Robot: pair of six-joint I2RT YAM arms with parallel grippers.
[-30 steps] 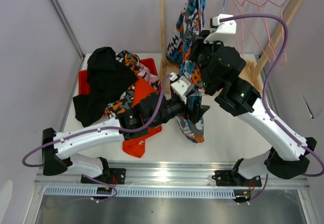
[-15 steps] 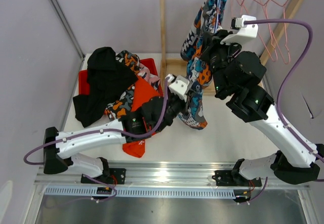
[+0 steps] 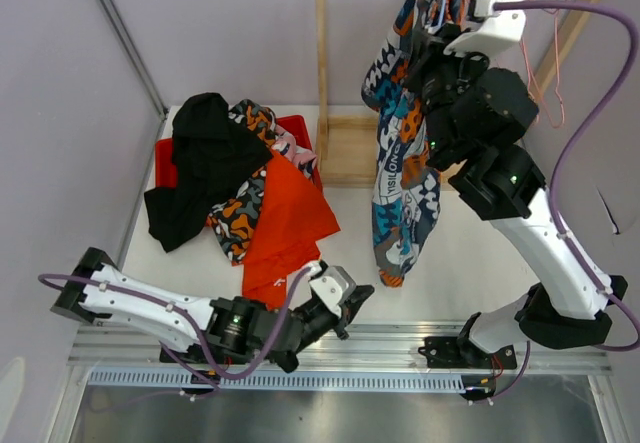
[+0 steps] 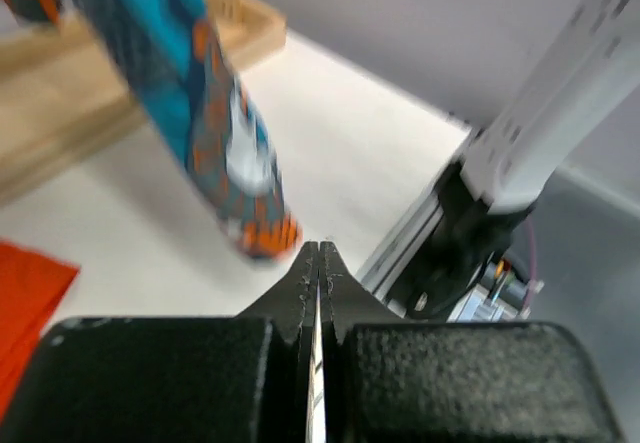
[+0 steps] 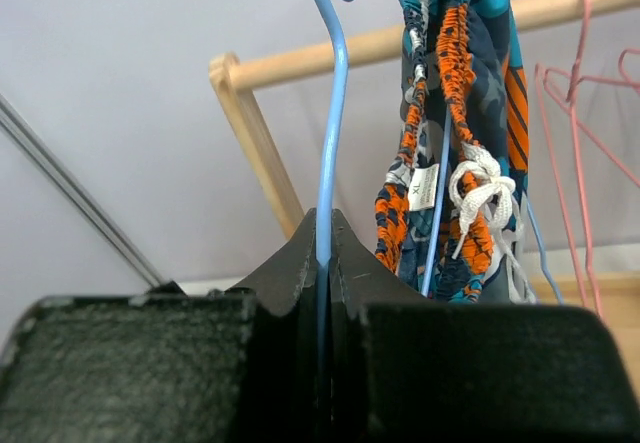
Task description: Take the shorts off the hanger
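The blue shorts (image 3: 405, 163) with orange-white print hang long and loose from a blue wire hanger (image 5: 328, 113), under the wooden rail (image 5: 560, 3). My right gripper (image 3: 432, 35) is up by the rail, shut on the hanger's wire (image 5: 327, 225). The waistband and white drawstring (image 5: 478, 188) hang just right of that grip. My left gripper (image 3: 358, 301) is low at the table's front edge, apart from the shorts. In the left wrist view its jaws (image 4: 318, 253) are shut with nothing between them, and the shorts' hem (image 4: 250, 228) hangs ahead.
A red tray (image 3: 165, 168) at the left holds a pile of black (image 3: 200, 153), orange (image 3: 285, 223), blotched (image 3: 250, 123) and pink-print (image 3: 297, 148) shorts. The wooden rack's post (image 3: 322, 63) and base (image 3: 350, 148) stand behind. Pink hangers (image 5: 580, 113) hang on the rail's right.
My left arm has drawn back from the shorts to the table's front edge, and its gripper has shut. My right gripper has risen up and right with the hanger, so the shorts hang straighter.
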